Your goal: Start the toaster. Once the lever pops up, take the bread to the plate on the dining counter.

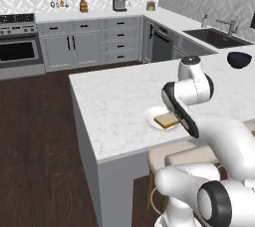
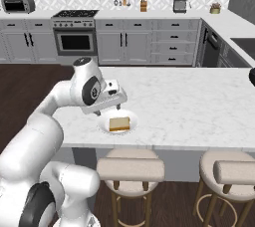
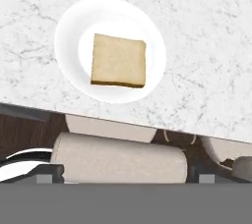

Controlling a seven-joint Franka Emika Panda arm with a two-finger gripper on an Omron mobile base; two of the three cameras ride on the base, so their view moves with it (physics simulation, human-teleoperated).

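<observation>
The bread [image 3: 118,61], a tan square slice, lies flat on the small white plate [image 3: 69,36] near the front edge of the marble dining counter [image 2: 189,106]. The same bread [image 2: 119,124] on its plate [image 2: 105,126] appears in the right base view, and bread [image 1: 166,120] and plate [image 1: 151,116] show in the left base view. My gripper [image 2: 108,110] hangs just above the plate, a little to its left, open, with nothing between its fingers. In the hand view its tips stand wide apart at the bottom, gripper [image 3: 125,176]. The toaster is on the back counter.
A dark blue bowl [image 1: 239,59] sits at the counter's far right. Two padded stools [image 2: 130,169] [image 2: 234,171] stand under the near edge. Beyond the dark wood floor are the stove [image 2: 74,19], grey cabinets, a coffee machine [image 2: 181,0] and a sink [image 1: 219,37].
</observation>
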